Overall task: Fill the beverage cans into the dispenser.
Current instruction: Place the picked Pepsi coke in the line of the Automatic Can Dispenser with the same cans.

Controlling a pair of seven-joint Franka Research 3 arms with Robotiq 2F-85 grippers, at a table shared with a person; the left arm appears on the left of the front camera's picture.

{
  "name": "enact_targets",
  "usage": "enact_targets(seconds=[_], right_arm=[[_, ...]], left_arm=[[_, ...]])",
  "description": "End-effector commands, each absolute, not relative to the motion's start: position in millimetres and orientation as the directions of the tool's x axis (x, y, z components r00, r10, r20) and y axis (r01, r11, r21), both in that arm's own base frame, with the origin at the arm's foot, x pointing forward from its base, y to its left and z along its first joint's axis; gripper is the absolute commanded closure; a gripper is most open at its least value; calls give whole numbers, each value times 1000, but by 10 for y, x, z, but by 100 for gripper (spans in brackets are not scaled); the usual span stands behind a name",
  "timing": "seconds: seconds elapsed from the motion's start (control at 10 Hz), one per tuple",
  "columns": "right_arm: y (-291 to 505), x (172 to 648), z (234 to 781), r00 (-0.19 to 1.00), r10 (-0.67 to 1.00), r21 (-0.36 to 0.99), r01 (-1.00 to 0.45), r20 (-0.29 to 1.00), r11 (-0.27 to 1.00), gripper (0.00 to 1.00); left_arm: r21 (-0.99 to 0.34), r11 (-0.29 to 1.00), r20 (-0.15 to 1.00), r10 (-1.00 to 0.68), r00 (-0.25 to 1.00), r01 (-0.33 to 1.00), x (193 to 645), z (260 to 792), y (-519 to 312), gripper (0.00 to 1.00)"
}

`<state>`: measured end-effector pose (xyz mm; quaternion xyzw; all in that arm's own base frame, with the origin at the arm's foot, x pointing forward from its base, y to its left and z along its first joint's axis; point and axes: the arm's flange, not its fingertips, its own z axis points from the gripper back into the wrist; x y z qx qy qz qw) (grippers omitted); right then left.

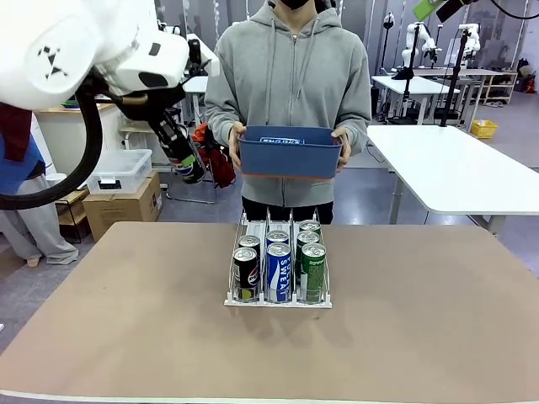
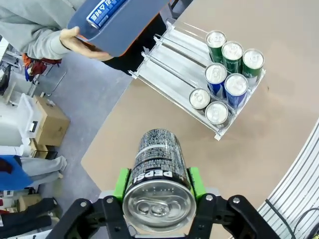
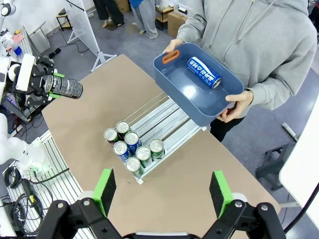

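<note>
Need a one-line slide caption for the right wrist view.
Open right gripper faces the dispenser holding seven cans; the blue bin carries one blue can; left gripper grips a black can.

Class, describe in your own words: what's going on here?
The left tool grips a black Pepsi can, held above the table. The dispenser holds seven cans. The right tool hangs open, empty. A person opposite holds a blue bin with one blue can inside.

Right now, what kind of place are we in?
Likely a robotics lab or workshop: white worktables stand in the background, with a cardboard box and a clear storage tub at the side.
</note>
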<state>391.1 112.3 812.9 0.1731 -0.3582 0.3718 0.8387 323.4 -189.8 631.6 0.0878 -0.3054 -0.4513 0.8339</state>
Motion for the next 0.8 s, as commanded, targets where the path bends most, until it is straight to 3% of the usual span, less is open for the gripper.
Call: enact_targets(seconds=[0.0,0.5,0.6,0.7], right_arm=[[1116,3902,8119,468,499,26,-747,729,664,0],[1116,3902,8119,468,499,26,-747,729,664,0],[1116,3902,8119,468,499,26,-747,729,664,0],[1116,3902,8119,468,499,26,-747,729,664,0]], left_arm=[[390,585,465,-792,396,711,3235,6355,-1922,42],[415,570,428,-810,401,709,3219,6289,-1906,42],[463,545,405,-831,381,699,3262,6237,-1959,100],[446,550,429,-824,371,706,3245,6188,-2010,100]])
